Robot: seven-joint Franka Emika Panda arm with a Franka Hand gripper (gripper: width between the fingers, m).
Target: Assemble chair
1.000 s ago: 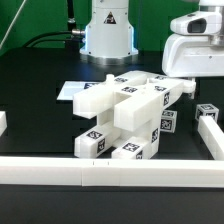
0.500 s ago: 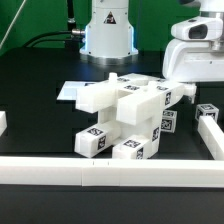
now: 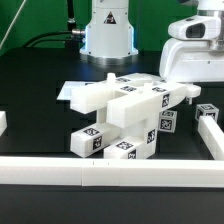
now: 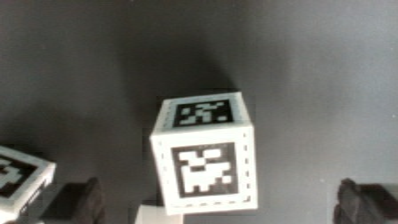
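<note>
The chair (image 3: 125, 115) is a joined white piece with several black-and-white tags, lying in the middle of the black table with its blocky legs toward the front rail. My gripper (image 3: 186, 82) stands beside the chair's end at the exterior view's right. In the wrist view a loose tagged white block sits between my fingertips (image 4: 79, 200), with dark gaps on both sides. My gripper (image 4: 222, 205) is open. Another tagged part (image 4: 18, 176) shows at the edge of that view.
A long white rail (image 3: 110, 170) runs along the front. A shorter rail (image 3: 211, 140) and a loose tagged block (image 3: 207, 112) lie at the exterior view's right. The marker board (image 3: 68, 92) lies behind the chair. The robot base (image 3: 108, 30) stands at the back.
The chair has slid and turned toward the exterior view's left, its front legs moving left. My gripper has shifted slightly at the chair's right end.
</note>
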